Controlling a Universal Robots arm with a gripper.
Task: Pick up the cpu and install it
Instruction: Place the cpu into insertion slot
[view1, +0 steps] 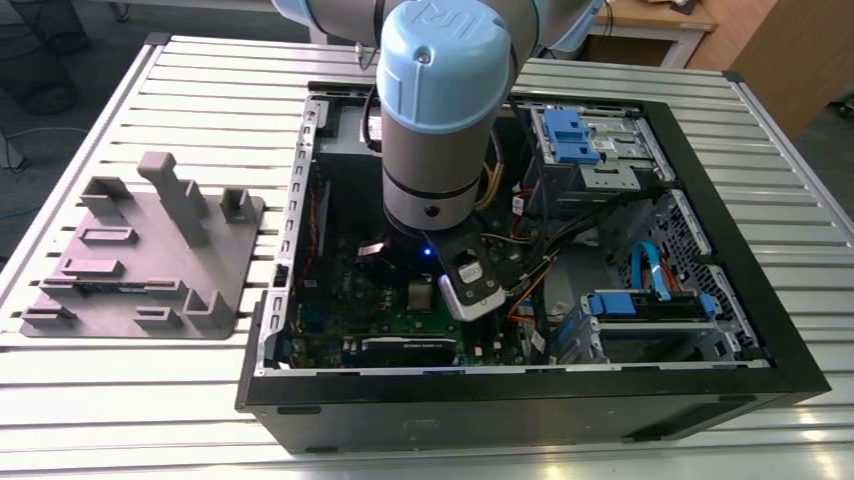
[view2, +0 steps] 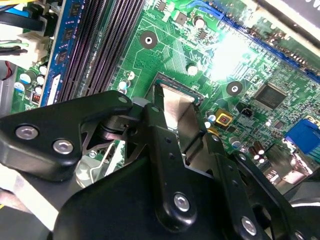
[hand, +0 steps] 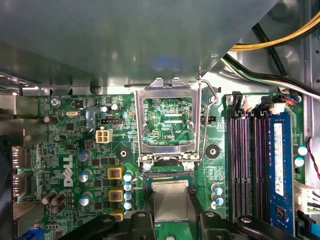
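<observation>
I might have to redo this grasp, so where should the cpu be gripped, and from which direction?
Grip two opposite side edges, coming straight down: the cpu is a thin flat square lying level at the socket, its sides free. The gripper is shut on it that way.

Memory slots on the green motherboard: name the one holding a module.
The one farthest from the silver socket frame: it holds a long blue memory module; the dark slots between stand empty.

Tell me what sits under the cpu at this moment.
The cpu is over the socket on the green motherboard; the socket's dark edge shows beside it. The chip covers the contacts beneath, so seating cannot be confirmed.
</observation>
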